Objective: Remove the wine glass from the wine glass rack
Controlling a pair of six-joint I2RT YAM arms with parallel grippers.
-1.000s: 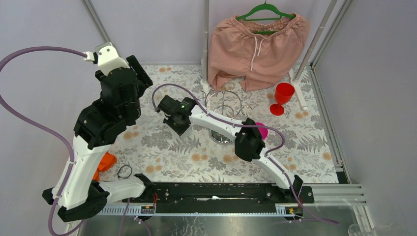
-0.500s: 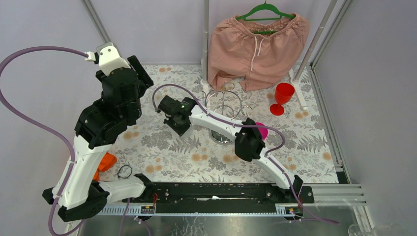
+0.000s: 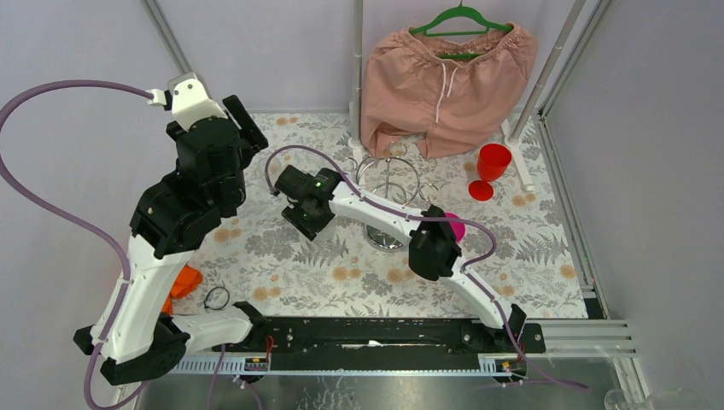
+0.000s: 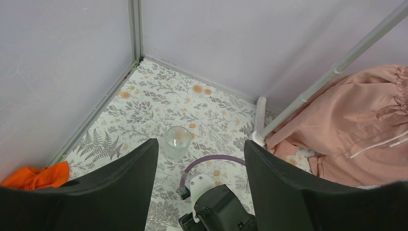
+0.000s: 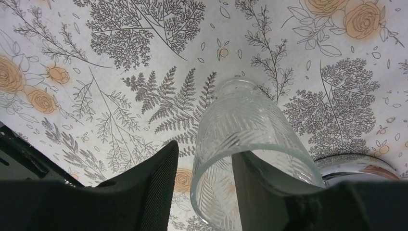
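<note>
The clear ribbed glass stands on the table at the right gripper, beside the wine glass rack.
Top view: the right gripper hangs left of the rack; a red wine glass stands on the table to the rack's right. Left wrist: the left gripper has its jaws spread wide and empty, with a small tumbler on the table beyond. Right wrist: the jaws are opening at the rim of the standing ribbed glass, just beside the rack's base.
</note>
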